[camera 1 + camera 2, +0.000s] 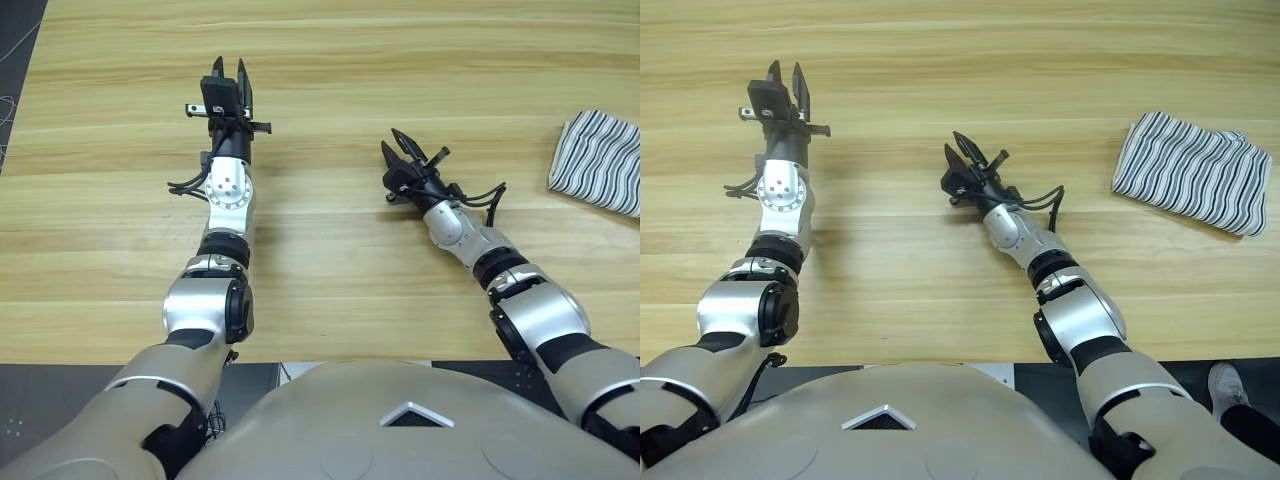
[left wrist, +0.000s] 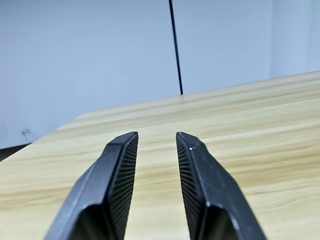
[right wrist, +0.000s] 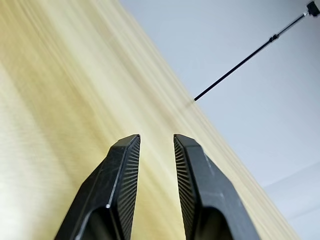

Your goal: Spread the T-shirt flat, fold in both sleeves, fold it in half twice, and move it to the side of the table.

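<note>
Left eye view: a pale wooden tabletop (image 1: pixel 330 60). The left gripper (image 1: pixel 229 72) is at the far left and points away from the robot, its jaws a little apart and holding nothing. The right gripper (image 1: pixel 393 143) is near the middle and angled toward the far left, its jaws also parted and empty. A black-and-white striped T-shirt (image 1: pixel 598 160), folded into a compact bundle, lies at the right side of the tabletop, well apart from both grippers. The picture's edge cuts it off.

Right eye view: the same scene, but here the whole folded T-shirt is in frame, lying flat on the wood.

Left wrist view: close up, two black ribbed fingers (image 2: pixel 120 170) with a narrow gap and wood grain between them. Beyond the tabletop is a pale wall (image 2: pixel 75 60) with a thin black upright line (image 2: pixel 175 47).

Right wrist view: the right gripper's ribbed pair, likewise parted over the wood. A thin black rod (image 3: pixel 250 57) slants across the wall behind.
</note>
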`<action>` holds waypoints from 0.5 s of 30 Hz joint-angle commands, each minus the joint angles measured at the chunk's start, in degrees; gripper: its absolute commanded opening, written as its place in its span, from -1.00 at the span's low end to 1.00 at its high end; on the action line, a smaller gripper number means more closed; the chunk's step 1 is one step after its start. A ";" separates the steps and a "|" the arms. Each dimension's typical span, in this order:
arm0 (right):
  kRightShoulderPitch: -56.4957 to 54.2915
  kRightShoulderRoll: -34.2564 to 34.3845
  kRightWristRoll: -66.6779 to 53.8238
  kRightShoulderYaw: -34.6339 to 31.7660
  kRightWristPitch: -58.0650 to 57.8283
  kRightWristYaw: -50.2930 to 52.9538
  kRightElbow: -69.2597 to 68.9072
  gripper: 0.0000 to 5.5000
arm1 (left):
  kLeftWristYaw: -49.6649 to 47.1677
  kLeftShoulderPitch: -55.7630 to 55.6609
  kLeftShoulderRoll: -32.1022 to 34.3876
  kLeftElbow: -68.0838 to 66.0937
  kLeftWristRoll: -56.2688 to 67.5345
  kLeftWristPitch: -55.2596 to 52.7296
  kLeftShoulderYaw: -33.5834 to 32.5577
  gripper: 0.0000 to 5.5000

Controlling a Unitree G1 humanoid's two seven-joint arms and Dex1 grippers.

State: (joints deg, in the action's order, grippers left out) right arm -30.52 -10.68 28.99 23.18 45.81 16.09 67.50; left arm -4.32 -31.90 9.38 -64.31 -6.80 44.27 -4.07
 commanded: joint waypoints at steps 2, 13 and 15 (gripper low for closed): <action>-0.69 -0.19 -2.46 -1.52 3.59 -5.66 2.46 -0.49 | -3.09 -1.12 -1.16 -0.99 -4.28 0.96 3.54 -0.25; -2.20 -1.31 0.30 -1.35 -0.25 -3.65 5.32 -0.08 | -3.42 -6.40 -3.39 -6.82 -5.08 -3.47 4.85 0.22; -2.48 -0.81 -0.47 -1.99 -0.60 -4.42 6.04 -0.01 | -5.45 -7.04 -3.01 -7.41 -5.81 -4.74 5.18 0.24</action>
State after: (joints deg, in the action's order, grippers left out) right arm -32.53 -11.59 27.72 20.80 46.45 11.48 72.33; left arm -8.25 -37.33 5.95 -70.81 -12.16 40.84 1.26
